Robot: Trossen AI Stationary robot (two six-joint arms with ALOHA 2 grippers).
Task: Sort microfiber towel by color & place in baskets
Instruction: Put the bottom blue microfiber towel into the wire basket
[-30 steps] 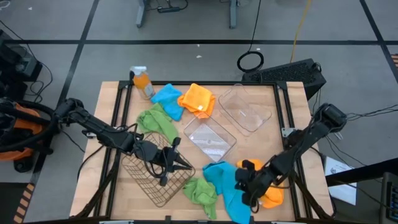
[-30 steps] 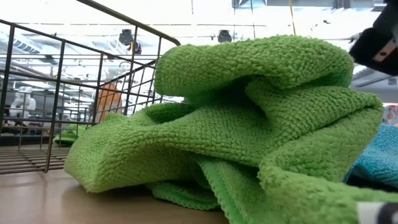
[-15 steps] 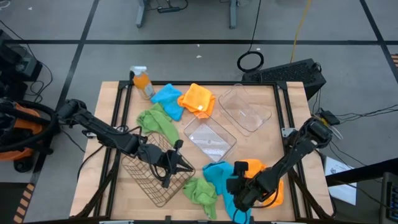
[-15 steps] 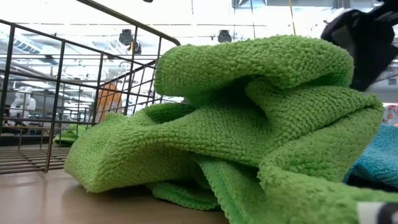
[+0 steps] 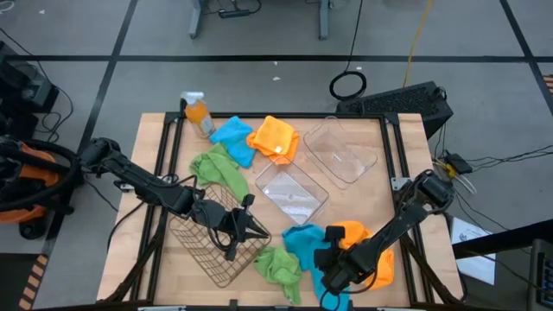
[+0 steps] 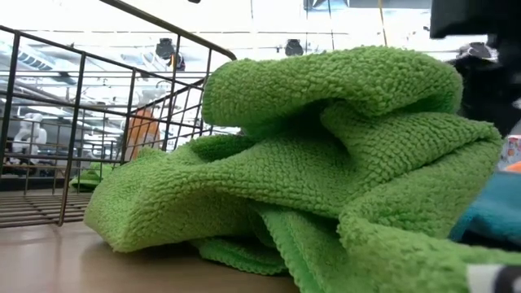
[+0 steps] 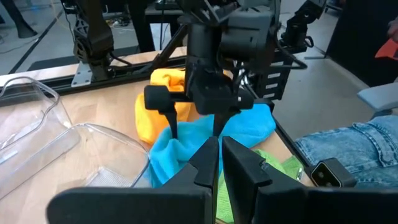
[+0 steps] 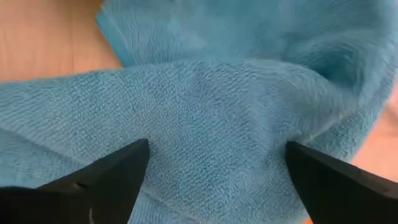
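Microfiber towels lie scattered about the wire basket point(image 5: 220, 240) on the bench point(image 5: 151, 155) in the high view. One green towel point(image 5: 218, 171) touches the basket's far corner, and a second green towel point(image 5: 278, 263) lies just beside its right end. A blue towel point(image 5: 302, 244) lies beyond that second green one, farther from the basket, with an orange towel point(image 5: 363, 250) past it. The right tool point(image 5: 327, 269) is down on this blue towel, its fingers spread wide with nothing lifted. Another blue towel point(image 5: 232, 136) and another orange towel point(image 5: 275, 138) lie on the far side of the basket, near a spray bottle point(image 5: 198, 111). Two clear tubs point(image 5: 292, 192) point(image 5: 342, 152) stand to the basket's right. The left tool point(image 5: 244, 226) sits over the basket, closed and holding nothing.

In the low view the green towel point(image 6: 326, 163) fills the foreground, and the wire basket point(image 6: 73, 122) stands just behind it.

In the left wrist view the left tool point(image 7: 221, 158) has its fingers pressed nearly together, empty. Ahead of it the right tool point(image 7: 194, 127) stands with spread fingers on the blue towel point(image 7: 249, 127), against the orange towel point(image 7: 155, 109).

In the right wrist view the two fingers point(image 8: 112, 171) sit wide apart against the blue towel point(image 8: 217, 124), cloth bunched between them, not yet pinched.
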